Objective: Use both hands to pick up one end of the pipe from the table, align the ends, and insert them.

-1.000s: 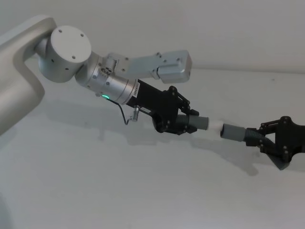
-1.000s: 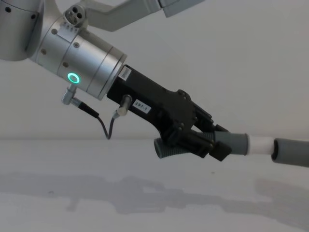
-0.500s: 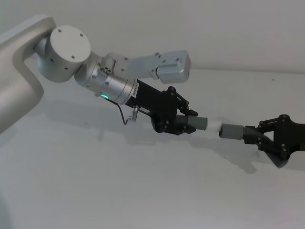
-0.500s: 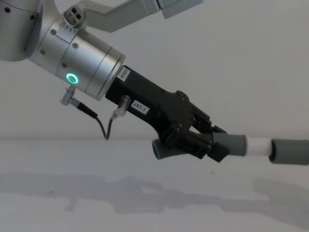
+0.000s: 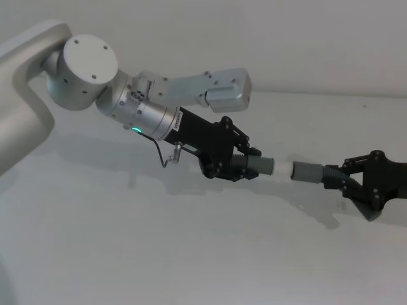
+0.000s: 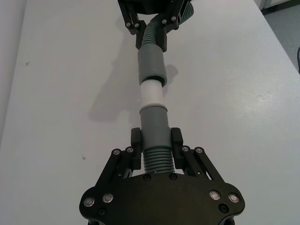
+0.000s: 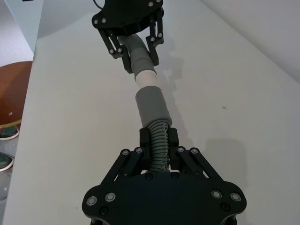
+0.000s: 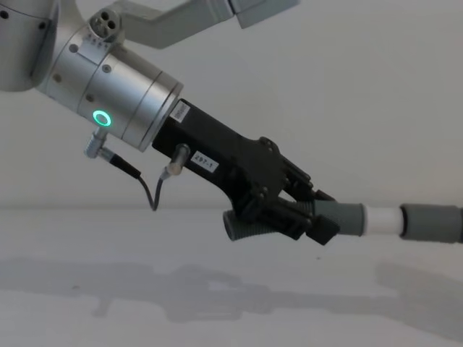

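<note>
Both pipe pieces are lifted well above the table and lined up end to end. The left gripper is clamped on the white-tipped piece; the right gripper clamps the grey piece just beyond that tip. The white tip has reached the grey mouth (how deep it sits is unclear). Pushing fully home remains.

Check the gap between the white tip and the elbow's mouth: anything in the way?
Nothing visible. The left gripper holds the curved piece, and its white tip already meets the grey mouth of the elbow held by the right gripper, in line, above the table.
</note>
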Robot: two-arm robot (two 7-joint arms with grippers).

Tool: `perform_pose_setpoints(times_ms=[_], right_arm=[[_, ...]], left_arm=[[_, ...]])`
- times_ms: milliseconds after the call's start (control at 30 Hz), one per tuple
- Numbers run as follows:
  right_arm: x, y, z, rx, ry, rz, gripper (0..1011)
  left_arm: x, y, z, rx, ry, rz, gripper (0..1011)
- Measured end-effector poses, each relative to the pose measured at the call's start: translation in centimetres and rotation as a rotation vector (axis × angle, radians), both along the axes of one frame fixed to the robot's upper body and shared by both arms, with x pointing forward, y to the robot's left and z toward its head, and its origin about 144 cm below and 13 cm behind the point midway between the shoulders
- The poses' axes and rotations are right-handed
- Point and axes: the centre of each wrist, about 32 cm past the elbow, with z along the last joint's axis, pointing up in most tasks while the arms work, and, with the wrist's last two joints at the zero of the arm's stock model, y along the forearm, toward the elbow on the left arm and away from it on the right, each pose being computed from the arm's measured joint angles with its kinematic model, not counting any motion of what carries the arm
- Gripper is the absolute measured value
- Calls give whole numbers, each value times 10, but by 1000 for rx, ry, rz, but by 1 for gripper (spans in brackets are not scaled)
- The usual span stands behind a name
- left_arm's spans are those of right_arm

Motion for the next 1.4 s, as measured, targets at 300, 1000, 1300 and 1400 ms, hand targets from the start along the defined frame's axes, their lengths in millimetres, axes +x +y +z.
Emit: perform_pose_setpoints(times_ms=[300,1000,1300,1400], right_arm=[[0,1,-1,0,2,4,212],[1,1,-2,0,1,18,212],[2,0,-2,1,2,10,212],[2,0,-2,0,3,9,212]], left_arm=[[0,3,0,3,-3,19,364],[1,2,-1,-2,1,27,364],[0,1,-2,-1,7,19,364],[0,1,-2,0,8,18,364]])
